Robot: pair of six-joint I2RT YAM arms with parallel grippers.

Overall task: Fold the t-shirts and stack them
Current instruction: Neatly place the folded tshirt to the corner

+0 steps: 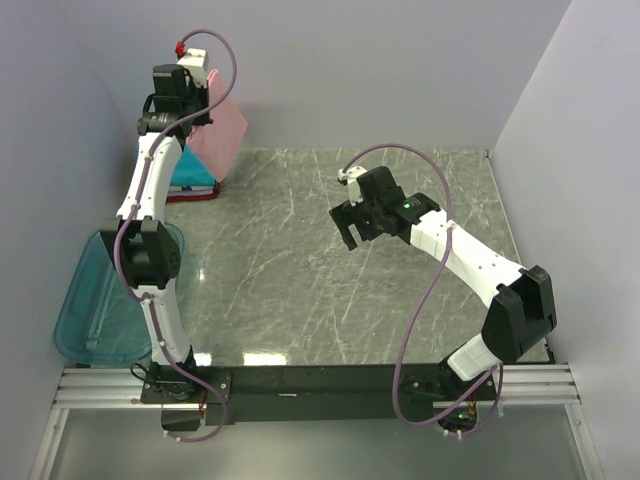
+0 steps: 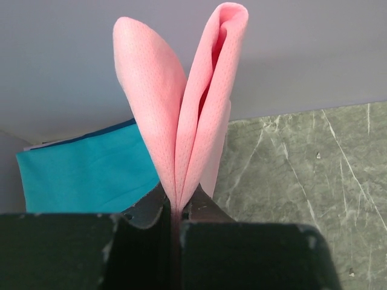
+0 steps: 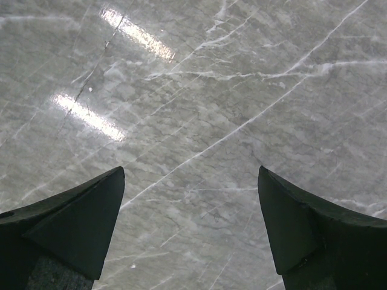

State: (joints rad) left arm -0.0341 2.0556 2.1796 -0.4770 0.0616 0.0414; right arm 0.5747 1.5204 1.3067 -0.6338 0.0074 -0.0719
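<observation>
While the pink t-shirt (image 1: 222,135) hangs at the upper left of the frame, its folding looks finished.
Left jaws pinch it beside the folded teal t-shirt (image 2: 84,169); right jaws stand spread, empty, over the bare counter (image 1: 330,260).

Pink t-shirt (image 2: 202,103): soft knit cloth, fine pinhole mesh, matt. Teal t-shirt (image 2: 84,172): smoother cloth, matt. Table (image 3: 199,90): grey-green marble look, polished and glossy, mirrors the lights. Bin (image 1: 85,310): translucent blue plastic, shiny. Right gripper fingers (image 3: 66,217): black, matt, faintly grainy. Base rail (image 1: 100,388): bare silvery metal.
</observation>
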